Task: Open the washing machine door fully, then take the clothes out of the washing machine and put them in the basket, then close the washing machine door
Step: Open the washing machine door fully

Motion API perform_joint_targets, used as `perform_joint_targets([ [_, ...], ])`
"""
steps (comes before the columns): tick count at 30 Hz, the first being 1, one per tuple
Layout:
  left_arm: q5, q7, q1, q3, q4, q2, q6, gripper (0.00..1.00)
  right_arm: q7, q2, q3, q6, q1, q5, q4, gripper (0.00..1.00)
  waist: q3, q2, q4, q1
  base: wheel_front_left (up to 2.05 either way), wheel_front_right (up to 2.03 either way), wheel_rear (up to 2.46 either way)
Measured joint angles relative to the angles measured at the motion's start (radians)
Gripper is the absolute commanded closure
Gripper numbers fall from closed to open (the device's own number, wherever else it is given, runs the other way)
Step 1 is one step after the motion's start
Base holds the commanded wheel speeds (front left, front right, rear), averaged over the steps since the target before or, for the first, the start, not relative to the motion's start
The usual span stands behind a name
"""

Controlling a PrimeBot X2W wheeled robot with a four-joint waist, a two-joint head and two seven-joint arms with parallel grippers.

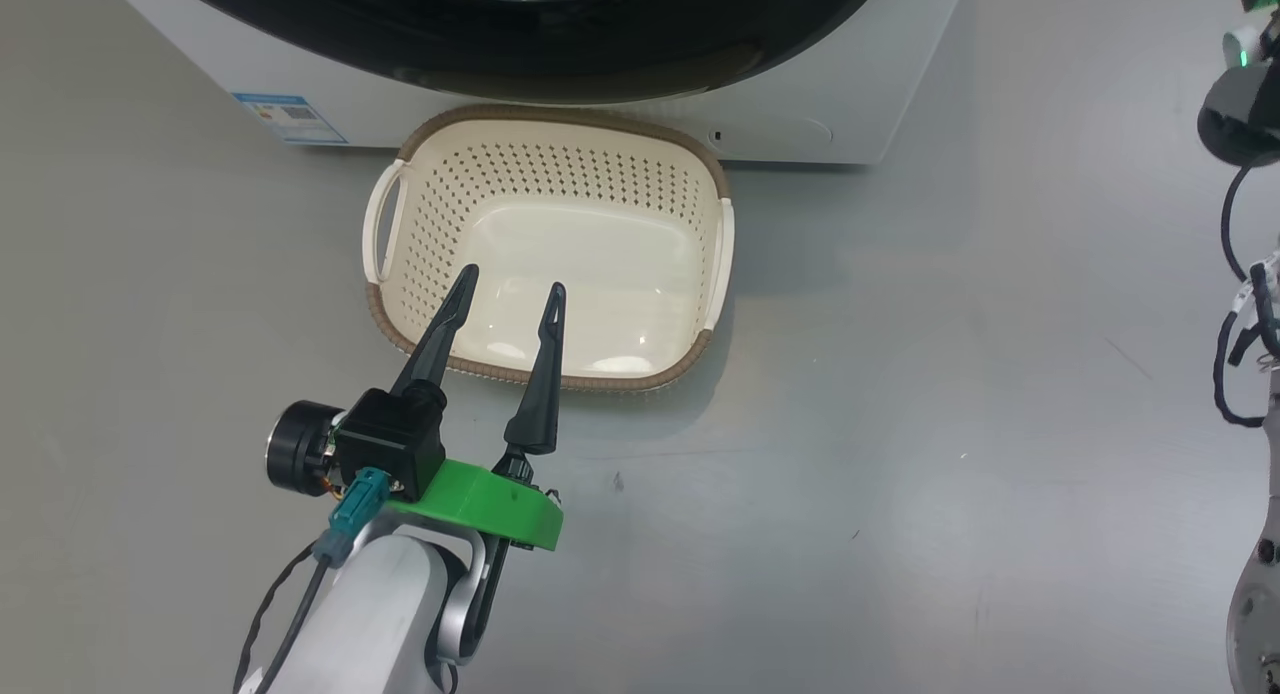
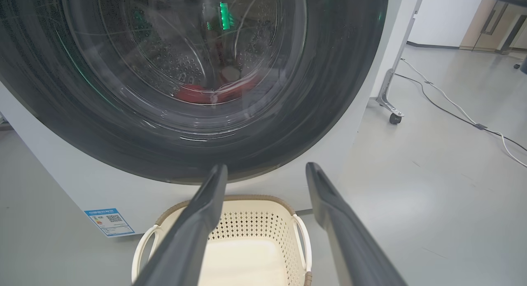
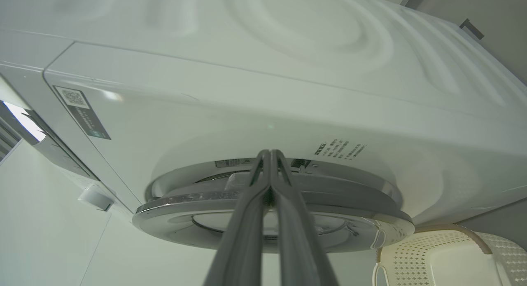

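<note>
The white washing machine (image 1: pixel 800 84) stands at the top of the head view, and the black rim of its door (image 1: pixel 560 44) hangs over the cream basket (image 1: pixel 560 117) on the floor in front. My left gripper (image 1: pixel 512 282) is open over the basket's near edge with nothing between its fingers. In the left wrist view the left gripper (image 2: pixel 266 168) points at the door (image 2: pixel 329 92), and red clothes (image 2: pixel 197 94) show through the glass, above the basket (image 2: pixel 247 228). My right gripper (image 3: pixel 269 154) is shut, with its tips at the seam between the door (image 3: pixel 362 228) and the machine's front (image 3: pixel 247 92).
A blue label (image 1: pixel 290 117) sits low on the machine's front. To the machine's right, a wheeled metal stand leg (image 2: pixel 391 100) and cables (image 2: pixel 453 113) lie on the grey floor. Parts of my right arm and its wiring (image 1: pixel 1245 104) hang at the head view's right edge.
</note>
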Motion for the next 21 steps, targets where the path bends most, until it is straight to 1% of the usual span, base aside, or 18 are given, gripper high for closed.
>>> perform_joint_targets([
  [3,-0.002,0.000,-0.007,-0.004,-0.005,-0.001,0.000,0.00,0.021,-0.016,0.020,-0.016,-0.043,-0.016,0.013,1.00,0.021,0.0000,0.016,0.0000,0.00,0.00,0.00],
  [12,-0.015,0.000,-0.030,-0.028,-0.013,-0.003,0.000,0.00,0.076,-0.042,0.078,-0.028,-0.151,-0.051,0.053,1.00,0.067,0.0000,0.075,0.0000,0.00,0.00,0.00],
  [13,-0.016,0.000,-0.032,-0.030,-0.014,-0.003,0.000,0.00,0.080,-0.042,0.082,-0.034,-0.163,-0.051,0.055,1.00,0.071,0.0000,0.081,0.0000,0.00,0.00,0.00],
  [21,-0.016,0.000,-0.036,-0.028,-0.024,-0.004,0.000,0.00,0.116,-0.041,0.127,-0.035,-0.248,-0.069,0.082,1.00,0.102,0.0000,0.118,0.0000,0.00,0.00,0.00],
])
